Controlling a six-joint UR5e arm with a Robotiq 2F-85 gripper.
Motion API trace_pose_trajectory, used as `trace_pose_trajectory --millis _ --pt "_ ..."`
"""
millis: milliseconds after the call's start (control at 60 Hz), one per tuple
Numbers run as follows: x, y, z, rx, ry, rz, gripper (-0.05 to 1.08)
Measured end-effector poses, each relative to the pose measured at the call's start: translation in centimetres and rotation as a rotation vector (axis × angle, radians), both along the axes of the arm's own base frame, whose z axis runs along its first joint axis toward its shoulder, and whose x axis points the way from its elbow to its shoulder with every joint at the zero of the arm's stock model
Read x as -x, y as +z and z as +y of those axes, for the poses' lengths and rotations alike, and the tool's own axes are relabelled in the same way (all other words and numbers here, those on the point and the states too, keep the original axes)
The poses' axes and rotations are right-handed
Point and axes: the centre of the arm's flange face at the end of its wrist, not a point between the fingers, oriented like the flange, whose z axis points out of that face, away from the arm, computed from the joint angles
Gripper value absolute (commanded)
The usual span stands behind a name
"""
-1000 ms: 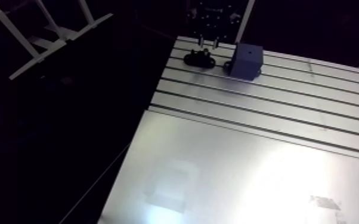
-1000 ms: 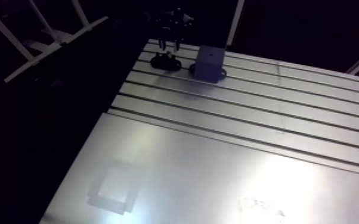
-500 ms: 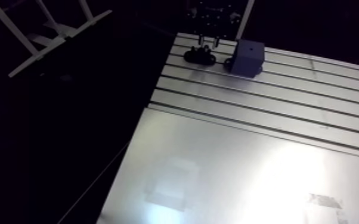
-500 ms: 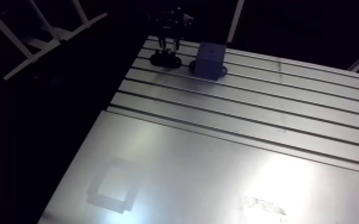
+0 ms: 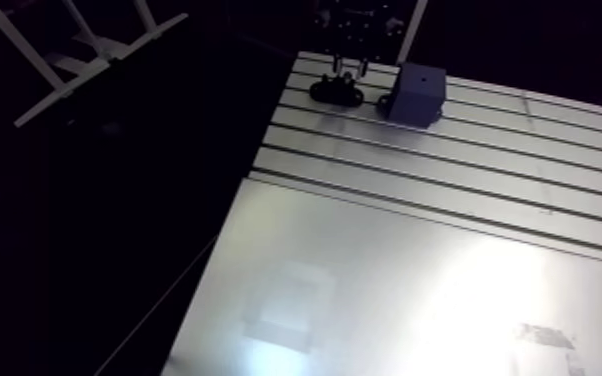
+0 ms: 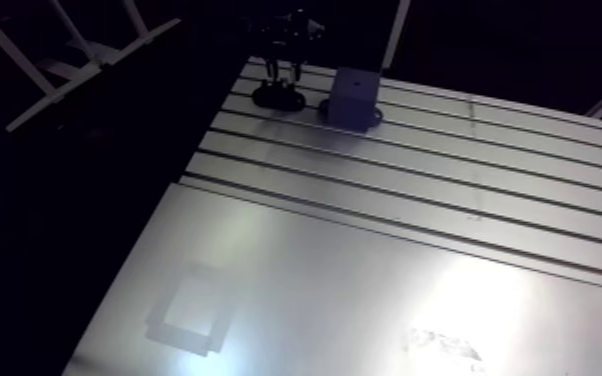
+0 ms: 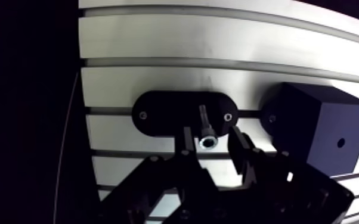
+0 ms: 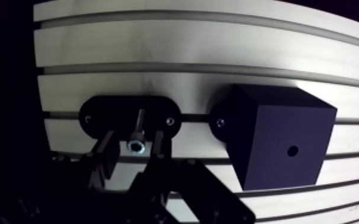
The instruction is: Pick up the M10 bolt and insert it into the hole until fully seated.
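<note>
logging a flat black oval plate (image 7: 164, 114) lying on the slotted aluminium table (image 7: 188, 42), bridging one slot, with a small screw near each rounded end. taking that plate as the marker for everything else.

seeing the short bright steel m10 bolt (image 7: 204, 130) standing at the plate's centre, between the two screws, socket head uppermost and shank running down into the plate. not yet lifted out.

finding the black two-finger gripper (image 7: 212, 133) hanging directly over the plate's centre, straddling the bolt head. holding its fingers (image 7: 243, 150) apart, one to either side of the head, leaving a narrow gap at each side. parted only a little wider than the head, gripping nothing.

noting a dark cube-shaped block (image 7: 316, 134) sitting just beside one end of the plate, along the same slot, on a low foot almost meeting the plate's rounded end. showing a small round hole (image 7: 340, 143) in its upper face.

in the arm view, placing the plate close to the table's far corner, with the gripper coming down onto it from above.
</note>
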Motion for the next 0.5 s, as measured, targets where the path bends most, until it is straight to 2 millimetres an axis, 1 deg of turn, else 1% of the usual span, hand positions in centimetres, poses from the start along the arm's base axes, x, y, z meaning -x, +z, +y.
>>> trace_pose_trajectory --millis 267,500 --pt "0.06 -0.52 -0.02 -0.002 0.000 -0.007 0.58" --pt "0.07 -0.78 -0.01 -0.004 0.000 -0.011 0.61"
